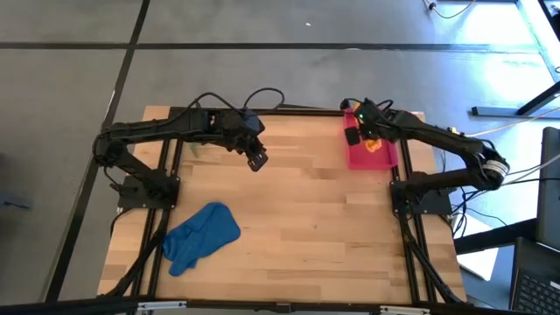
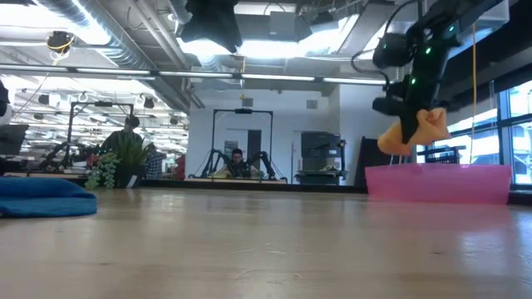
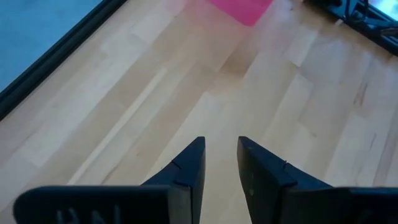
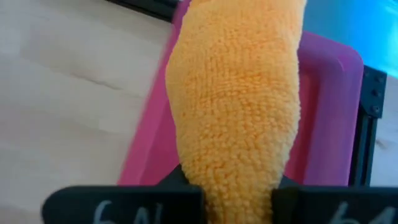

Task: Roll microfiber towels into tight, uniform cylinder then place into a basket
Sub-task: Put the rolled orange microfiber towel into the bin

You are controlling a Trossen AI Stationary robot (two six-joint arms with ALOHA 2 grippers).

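Observation:
My right gripper (image 1: pixel 361 133) is shut on the bright orange towel (image 4: pixel 239 99), a bunched roll held above the pink-red basket (image 1: pixel 374 159) at the table's far right. In the low view the orange towel (image 2: pixel 418 129) hangs just above the basket's rim (image 2: pixel 438 173). The blue towel (image 1: pixel 201 234) lies crumpled on the table near the front left and also shows in the low view (image 2: pixel 41 198). My left gripper (image 1: pixel 256 160) hovers over the table's far middle, empty, its fingers (image 3: pixel 194 163) a narrow gap apart. My right gripper pinches the orange towel between its two fingers near the middle of the bundle (image 4: pixel 239 186), several layers bunched together. The fingers come from above, slanting down. The towel is lifted clear and hangs below the fingers over the basket (image 4: pixel 323 124).
A small green potted plant (image 2: pixel 112 166) stands in the background beyond the table. Bare wooden tabletop (image 1: pixel 306 219) lies between the blue towel and the basket. The arms' dark frames run along the left and right table edges.

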